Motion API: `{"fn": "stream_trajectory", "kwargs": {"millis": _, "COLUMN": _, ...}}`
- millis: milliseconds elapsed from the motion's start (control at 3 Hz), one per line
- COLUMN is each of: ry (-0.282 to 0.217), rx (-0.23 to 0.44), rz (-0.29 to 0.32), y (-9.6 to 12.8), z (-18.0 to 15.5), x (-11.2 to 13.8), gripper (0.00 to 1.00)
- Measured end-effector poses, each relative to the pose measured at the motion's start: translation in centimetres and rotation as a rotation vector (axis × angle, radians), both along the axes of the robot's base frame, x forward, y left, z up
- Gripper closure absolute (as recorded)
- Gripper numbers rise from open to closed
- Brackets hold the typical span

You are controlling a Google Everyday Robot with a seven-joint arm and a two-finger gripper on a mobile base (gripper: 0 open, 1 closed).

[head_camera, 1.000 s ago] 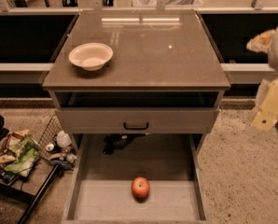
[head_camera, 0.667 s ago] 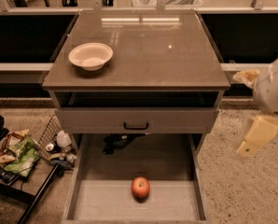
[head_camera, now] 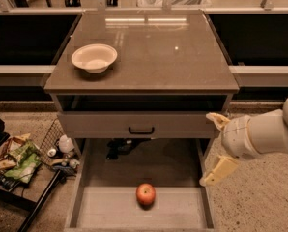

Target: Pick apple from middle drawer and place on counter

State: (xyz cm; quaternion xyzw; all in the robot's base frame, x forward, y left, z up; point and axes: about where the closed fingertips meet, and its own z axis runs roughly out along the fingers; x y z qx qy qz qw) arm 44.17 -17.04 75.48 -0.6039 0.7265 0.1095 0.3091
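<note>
Glossy counter is gleaming up-left of the wide-spread gripper, hovering beside the middle drawer, whose near wall it could clip reaching down-left for the apple.

The round white arm ends in a gripper just right of the middle drawer, its two pale yellow fingers spread apart

The apple lies in the middle drawer, spread claw beside it.
</note>
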Motion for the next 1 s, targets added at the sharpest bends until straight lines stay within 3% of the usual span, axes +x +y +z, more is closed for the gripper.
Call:
{"fn": "stream_trajectory", "kwargs": {"millis": 333, "ry": -0.088, "rx": 0.101, "rz": -0.026, "y": 1.6, "z": -3.5, "x": 3.5, "gripper": 0.00}}
{"fn": "stream_trajectory", "kwargs": {"millis": 667, "ry": -0.142, "rx": 0.099, "rz": -0.066, "y": 1.2, "z": -3.7, "x": 5.4, "gripper": 0.00}}
{"fn": "stream_trajectory", "kwargs": {"millis": 1000, "ry": -0.141, "rx": 0.098, "rz": -0.066, "y": 1.2, "z": -3.6, "x": 5.3, "gripper": 0.00}}
